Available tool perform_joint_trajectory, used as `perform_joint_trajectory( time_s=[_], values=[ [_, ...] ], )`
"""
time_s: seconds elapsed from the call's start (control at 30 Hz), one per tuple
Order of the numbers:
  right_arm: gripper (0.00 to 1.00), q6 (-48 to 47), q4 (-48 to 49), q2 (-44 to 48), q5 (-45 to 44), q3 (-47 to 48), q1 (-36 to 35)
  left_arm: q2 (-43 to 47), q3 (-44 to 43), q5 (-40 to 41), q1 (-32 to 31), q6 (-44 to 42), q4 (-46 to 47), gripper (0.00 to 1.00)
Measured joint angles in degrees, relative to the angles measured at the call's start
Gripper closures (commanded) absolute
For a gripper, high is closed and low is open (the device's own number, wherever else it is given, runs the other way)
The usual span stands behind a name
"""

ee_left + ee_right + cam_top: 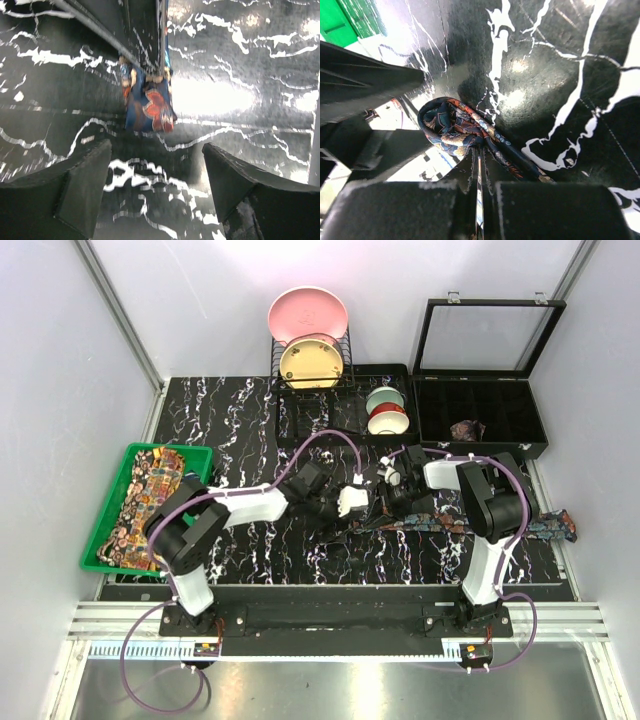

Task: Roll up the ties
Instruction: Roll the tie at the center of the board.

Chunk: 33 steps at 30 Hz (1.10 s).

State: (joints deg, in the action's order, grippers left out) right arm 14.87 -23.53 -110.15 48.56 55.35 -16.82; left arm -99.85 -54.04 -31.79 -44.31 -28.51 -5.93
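On the black table (240,410) the dark blue tie (550,525) lies long, its end curled into 1 small loop. The right gripper (479,162) pinches that loop tight. The left gripper (156,150) is wide and holds nothing. The roll looks barely started; next, turn the loop along the tie.

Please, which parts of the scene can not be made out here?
Top view: the right arm covers the dark tie's middle.
Left wrist view: a dark part above hides the rest of this tie.
Top view: the coil in the black box is too small.
Top view: ties in the green tray overlap, uncountable.
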Motion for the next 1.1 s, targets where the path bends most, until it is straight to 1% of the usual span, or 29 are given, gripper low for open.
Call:
perform_joint_trajectory(
  time_s=[0.1, 0.2, 0.23, 0.27, 0.33, 0.37, 0.43, 0.47, 0.5, 0.53, 0.57, 0.6, 0.67, 0.7, 0.8, 0.9, 0.93, 1.03, 1.07, 1.1],
  values=[
    [1.00, 0.02, -0.59, -0.44, 0.20, 0.42, 0.00, -2.62, -0.83, -1.05, -0.35, 0.55, 2.10, 0.25],
    [1.00, -0.04, -0.76, -0.50, 0.28, 0.52, 0.00, -4.92, -2.05, -1.62, -0.79, 0.48, 4.22, 0.37],
    [1.00, -0.09, -0.76, -0.52, 0.33, 0.52, 0.00, -5.31, -2.32, -1.68, -0.98, 0.50, 4.74, 0.42],
    [1.00, -0.11, -0.76, -0.52, 0.37, 0.55, 0.00, -5.57, -2.47, -1.73, -1.14, 0.59, 5.01, 0.50],
    [1.00, -0.11, -0.79, -0.66, 0.52, 0.59, 0.00, -6.19, -2.75, -1.77, -1.46, 0.46, 5.92, 0.59],
    [1.00, -0.09, -0.81, -0.79, 0.66, 0.61, 0.00, -6.29, -2.89, -1.73, -1.51, 0.39, 6.01, 0.68],
    [1.00, -0.07, -0.90, -1.11, 1.07, 0.79, 0.00, -6.27, -2.89, -1.68, -1.55, 0.07, 5.62, 0.77],
    [1.00, -0.04, -0.98, -1.29, 1.22, 0.90, 0.00, -6.14, -2.86, -1.68, -1.55, -0.37, 5.31, 0.84],
    [1.00, 0.02, -0.94, -1.40, 1.49, 0.94, -0.04, -5.79, -2.84, -1.64, -1.51, -0.74, 4.72, 0.85],
    [1.00, 0.24, -0.92, -1.55, 1.75, 0.94, -0.22, -5.18, -2.67, -1.57, -1.31, -1.40, 3.87, 0.85],
    [1.00, 0.55, -0.81, -1.66, 2.05, 0.94, -0.59, -4.48, -2.36, -1.46, -1.25, -1.70, 2.93, 0.82],
    [1.00, 0.98, -0.68, -1.70, 2.23, 0.96, -1.20, -3.63, -1.81, -1.40, -1.11, -2.14, 1.97, 0.70],
    [1.00, 1.97, -0.09, -1.70, 2.56, 0.98, -2.62, -1.73, -0.46, -1.33, -0.76, -3.08, 0.02, 0.63],
    [1.00, 2.36, 0.31, -1.75, 2.38, 1.01, -3.32, -0.57, 0.31, -1.36, -0.57, -3.23, -1.11, 0.57],
    [1.00, 3.63, 0.55, -2.51, 2.51, 1.44, -3.98, 2.62, 1.62, -1.42, -0.17, -3.48, -3.48, 0.55],
    [1.00, 4.55, 0.55, -3.28, 3.21, 1.75, -3.74, 3.48, 1.68, -1.42, 0.15, -3.10, -3.69, 0.53],
    [1.00, 4.74, 0.55, -3.34, 3.37, 1.75, -3.67, 3.48, 1.68, -1.40, 0.20, -2.93, -3.72, 0.51],
    [1.00, 5.07, 0.55, -3.34, 3.28, 1.75, -3.65, 3.43, 1.68, -1.44, 0.17, -2.49, -3.74, 0.47],
    [1.00, 5.14, 0.55, -3.34, 3.23, 1.75, -3.65, 3.37, 1.68, -1.44, 0.13, -2.32, -3.72, 0.47],
    [1.00, 5.16, 0.55, -3.34, 3.19, 1.75, -3.65, 3.28, 1.66, -1.46, 0.09, -2.14, -3.67, 0.50]
  ],
)
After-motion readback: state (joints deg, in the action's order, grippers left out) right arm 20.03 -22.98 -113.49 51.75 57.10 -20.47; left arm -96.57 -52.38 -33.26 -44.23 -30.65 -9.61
